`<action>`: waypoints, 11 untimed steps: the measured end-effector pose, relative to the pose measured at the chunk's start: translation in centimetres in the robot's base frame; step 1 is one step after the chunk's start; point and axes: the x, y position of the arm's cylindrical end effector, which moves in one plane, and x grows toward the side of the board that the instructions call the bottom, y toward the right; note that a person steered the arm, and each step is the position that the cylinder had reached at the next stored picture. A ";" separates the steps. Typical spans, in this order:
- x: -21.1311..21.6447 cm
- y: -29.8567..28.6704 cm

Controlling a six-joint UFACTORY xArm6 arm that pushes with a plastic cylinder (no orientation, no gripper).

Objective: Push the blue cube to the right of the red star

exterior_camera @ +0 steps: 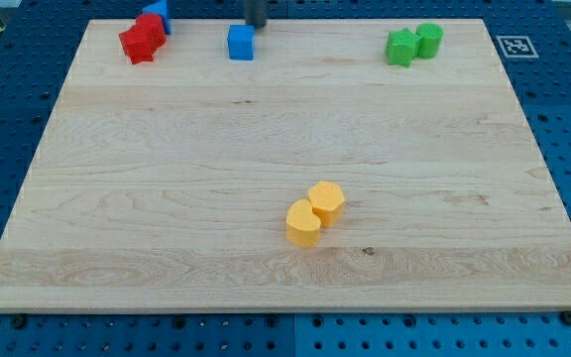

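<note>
The blue cube (241, 43) sits near the view's top edge of the wooden board (285, 228), left of centre. The red star (139, 43) lies to its left at the top left, touching a second red block (152, 27) and another blue block (158, 12) behind it. My tip (256, 26) is at the view's top, just above and slightly right of the blue cube, close to its top right corner. Only the rod's lower end shows.
A green star (400, 47) and a green cylinder (429, 40) sit together at the top right. Two yellow blocks (314, 211) touch each other below the board's centre. A marker tag (514, 46) lies off the board's top right corner.
</note>
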 end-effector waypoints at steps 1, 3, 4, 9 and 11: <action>2.4 0.1; 3.9 -0.8; 6.1 -1.2; 9.7 2.9; 14.4 -4.7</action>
